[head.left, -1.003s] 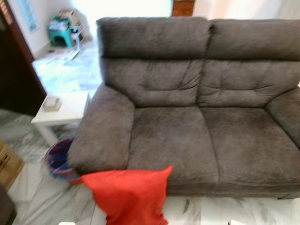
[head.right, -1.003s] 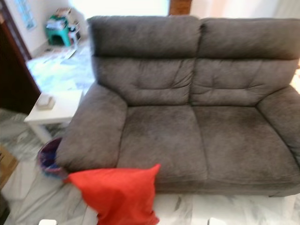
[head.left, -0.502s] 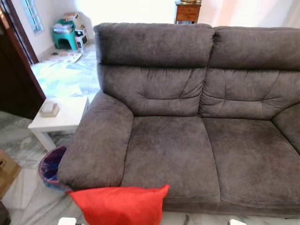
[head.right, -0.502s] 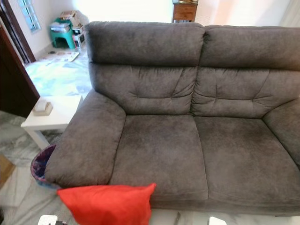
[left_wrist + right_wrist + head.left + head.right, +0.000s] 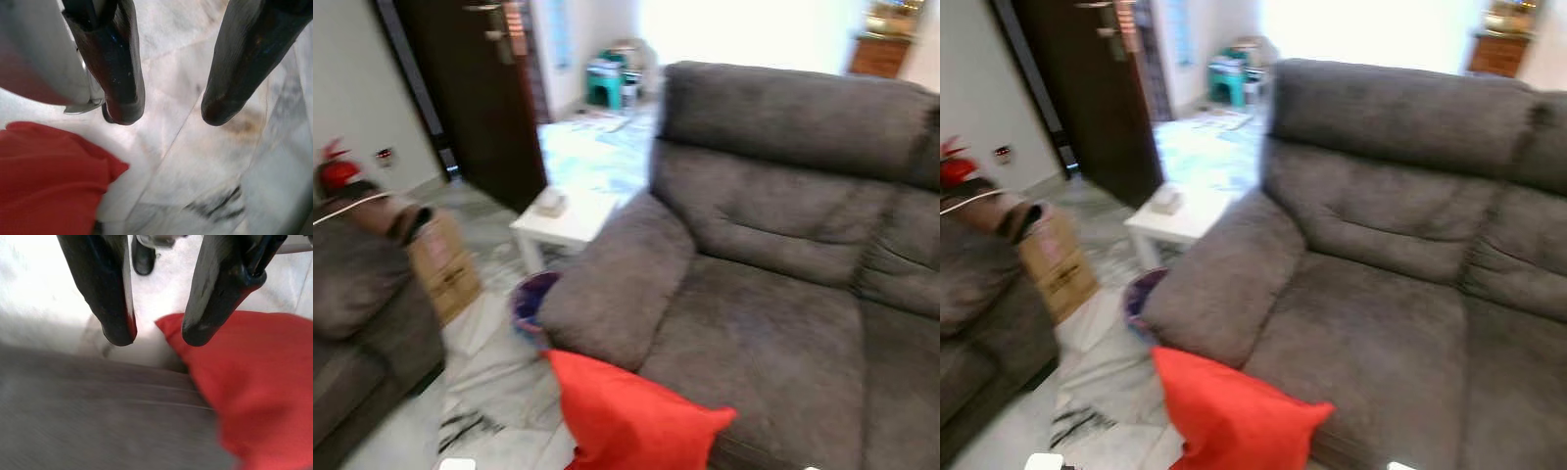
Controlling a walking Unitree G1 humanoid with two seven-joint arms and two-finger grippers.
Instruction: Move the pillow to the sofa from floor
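We see the red pillow [image 5: 631, 421] on the marble floor [image 5: 494, 392], propped against the front edge of the grey sofa [image 5: 773, 264], just below the sofa's left armrest [image 5: 622, 279]. One corner points toward the seat cushion [image 5: 754, 362]; another rises toward the armrest, so its long axis runs roughly along the sofa front, tilted. Its lower part runs out of the head views.

In the left wrist view, our left gripper [image 5: 171, 105] hangs over the bare floor with its two black fingers [image 5: 122, 63] spread well apart and nothing between them. A corner of the pillow lies near the tip of one finger, apart from it, not touching.

In the right wrist view, our right gripper [image 5: 156, 333] also has its fingers [image 5: 105, 293] parted and holds nothing. The pillow's corner sits just beside one fingertip, seemingly beneath it; we cannot tell whether they touch. The gap between the fingers opens onto pale floor, and the sofa's grey fabric lies just beyond the tips.

To the left of the sofa stand a small white side table [image 5: 563, 220] with a small box [image 5: 549, 202] on it, a dark bin [image 5: 530, 304] between table and armrest, and a cardboard box [image 5: 445, 264]. A second grey sofa [image 5: 362, 323] sits at far left, and a dark door [image 5: 475, 88] stands behind. The head views are blurred.
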